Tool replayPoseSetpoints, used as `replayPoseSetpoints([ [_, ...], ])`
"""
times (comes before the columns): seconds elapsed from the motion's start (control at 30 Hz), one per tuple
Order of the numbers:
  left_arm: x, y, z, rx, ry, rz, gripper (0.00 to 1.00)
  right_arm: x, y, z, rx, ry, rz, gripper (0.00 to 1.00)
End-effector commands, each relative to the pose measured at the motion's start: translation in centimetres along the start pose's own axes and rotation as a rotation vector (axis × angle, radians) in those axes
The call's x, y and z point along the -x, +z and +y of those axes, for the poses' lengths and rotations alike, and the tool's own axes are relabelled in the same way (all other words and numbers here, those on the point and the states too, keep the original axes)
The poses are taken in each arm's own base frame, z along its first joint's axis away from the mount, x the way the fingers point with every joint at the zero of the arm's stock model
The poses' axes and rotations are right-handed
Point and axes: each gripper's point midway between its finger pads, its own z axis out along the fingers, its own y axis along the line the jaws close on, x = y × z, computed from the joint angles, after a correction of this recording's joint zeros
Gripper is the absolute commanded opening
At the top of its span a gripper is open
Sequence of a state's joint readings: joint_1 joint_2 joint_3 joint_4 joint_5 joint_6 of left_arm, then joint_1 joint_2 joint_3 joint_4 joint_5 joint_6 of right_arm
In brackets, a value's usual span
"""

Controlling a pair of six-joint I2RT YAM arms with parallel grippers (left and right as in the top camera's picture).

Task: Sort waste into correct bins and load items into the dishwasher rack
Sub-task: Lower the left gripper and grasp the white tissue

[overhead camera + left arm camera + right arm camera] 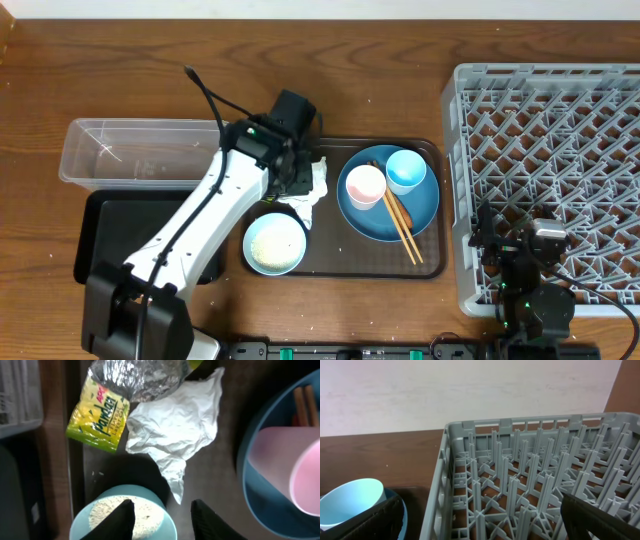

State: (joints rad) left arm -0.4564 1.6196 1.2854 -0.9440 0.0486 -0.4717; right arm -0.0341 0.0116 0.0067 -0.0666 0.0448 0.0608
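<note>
Snack wrapper [100,420] and tissue [175,430] lie unsorted on brown tray [330,258], rice [105,512] in bowl [247,250]. Tub [140,150] and rack [560,130] show nothing loaded. Plate [425,215] carries pink cup [365,186], pale blue cup [406,171] and chopsticks [403,228]. Left gripper [165,520] is part-open and empty over the bowl edge. Right gripper [485,517] is wide and empty at the rack.

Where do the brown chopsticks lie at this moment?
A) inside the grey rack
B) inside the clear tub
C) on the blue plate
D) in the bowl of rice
C: the overhead view shows the chopsticks lying across the blue plate, which sits on the brown tray.
</note>
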Motion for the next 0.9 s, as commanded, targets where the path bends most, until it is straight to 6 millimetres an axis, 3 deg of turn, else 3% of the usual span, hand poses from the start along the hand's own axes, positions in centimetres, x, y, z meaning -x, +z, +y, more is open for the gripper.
replayPoseSetpoints([
  [0.0, -0.4, 0.8, 0.5, 0.015, 0.003, 0.002, 0.41, 0.0, 0.0, 0.4, 0.013, 0.008, -0.002, 0.99],
  [0.13, -0.8, 1.8, 0.7, 0.016, 0.003, 0.003, 0.41, 0.0, 0.0, 0.4, 0.013, 0.008, -0.001, 0.99],
  [0.47, -0.8, 3.8, 0.7, -0.003, 0.018, -0.03, 0.64, 0.0, 0.0, 0.4, 0.014, 0.008, -0.001, 0.99],
  [0.87, 0.0, 5.0, 0.1, -0.037, 0.06, -0.089, 0.7, 0.0, 0.0, 0.4, 0.013, 0.008, -0.002, 0.99],
])
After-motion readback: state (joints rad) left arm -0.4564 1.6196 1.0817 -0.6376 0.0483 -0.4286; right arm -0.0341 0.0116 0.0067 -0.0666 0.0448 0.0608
